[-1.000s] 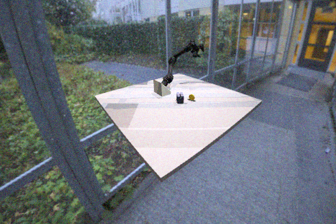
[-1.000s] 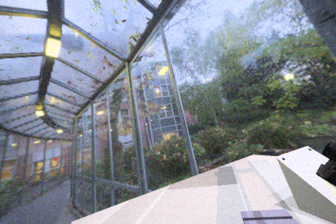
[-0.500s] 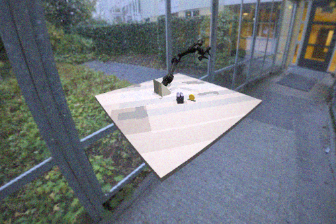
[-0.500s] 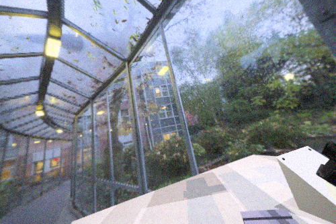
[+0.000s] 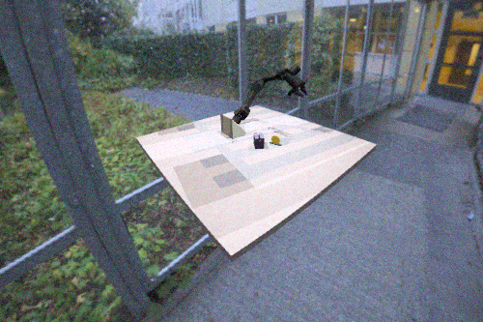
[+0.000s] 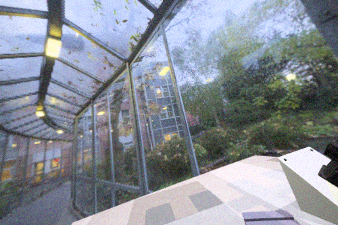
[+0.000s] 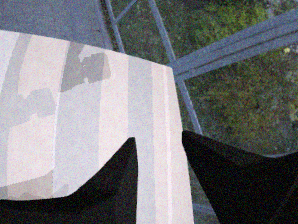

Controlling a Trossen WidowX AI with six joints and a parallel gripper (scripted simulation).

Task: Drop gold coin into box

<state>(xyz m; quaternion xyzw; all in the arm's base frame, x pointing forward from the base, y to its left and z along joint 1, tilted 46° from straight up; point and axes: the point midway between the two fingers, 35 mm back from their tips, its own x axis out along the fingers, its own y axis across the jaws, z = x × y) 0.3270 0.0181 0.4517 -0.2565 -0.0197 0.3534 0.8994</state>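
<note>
The gold coin (image 5: 275,139) stands on edge in the dark-green holder (image 5: 276,144), near the middle of the table in the top view. The closed box (image 5: 259,143) stands just left of it there, dark-sided with a paler top. In the exterior view the box's lid (image 6: 253,215) shows at the bottom edge, with a dark slot line across it. My gripper (image 5: 298,92) (image 7: 159,135) is partly open and empty, raised high above the table and away from coin and box. The coin and holder are outside the wrist view.
An upright beige panel (image 5: 226,126) (image 6: 304,170) stands near the arm's base, left of and behind the box in the top view. The wooden table (image 5: 290,176) (image 7: 115,125) carries tan and grey patches. Its edge and a corner show beyond my fingertips in the wrist view.
</note>
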